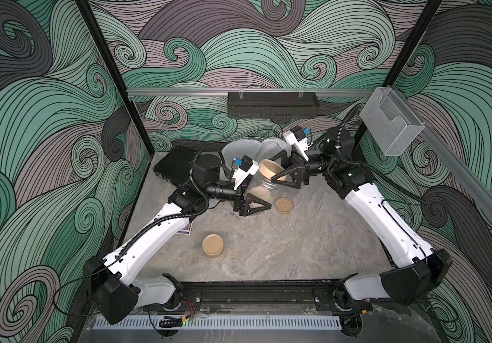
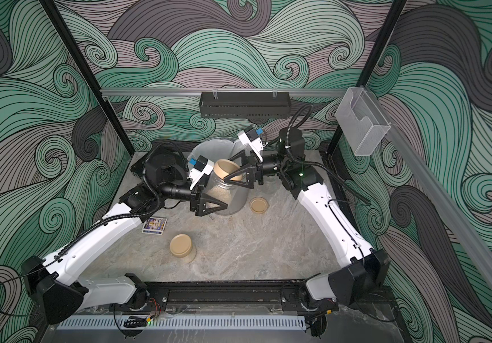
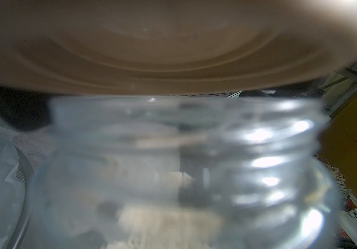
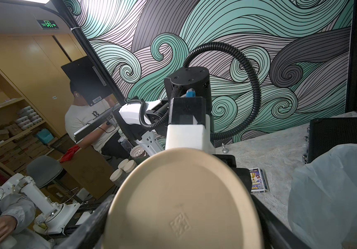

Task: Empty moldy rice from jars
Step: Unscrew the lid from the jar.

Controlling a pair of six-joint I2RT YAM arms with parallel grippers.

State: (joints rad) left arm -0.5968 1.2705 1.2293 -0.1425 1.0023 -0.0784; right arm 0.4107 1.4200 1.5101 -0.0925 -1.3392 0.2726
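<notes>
In both top views my left gripper (image 1: pixel 257 193) is shut on a clear jar (image 1: pixel 265 190) (image 2: pixel 230 197) held upright well above the table, with moldy rice (image 2: pixel 219 191) (image 3: pixel 162 215) in its lower part. Its mouth is uncovered. My right gripper (image 1: pixel 278 167) (image 4: pixel 182 226) is shut on the jar's tan lid (image 1: pixel 270 170) (image 2: pixel 227 170) (image 4: pixel 184 204), held tilted just above the threaded neck (image 3: pixel 259 151). The jar hides my left fingers in the left wrist view. A second jar (image 1: pixel 213 245) (image 2: pixel 182 245) stands closed nearer the front.
A loose tan lid (image 1: pixel 284 205) (image 2: pixel 258 205) lies on the table to the right of the held jar. The bin with white liner (image 1: pixel 239 148) (image 4: pixel 334 194) stands right behind it. A black case (image 1: pixel 173 167) sits back left, a small card box (image 2: pixel 155 224) under the left arm.
</notes>
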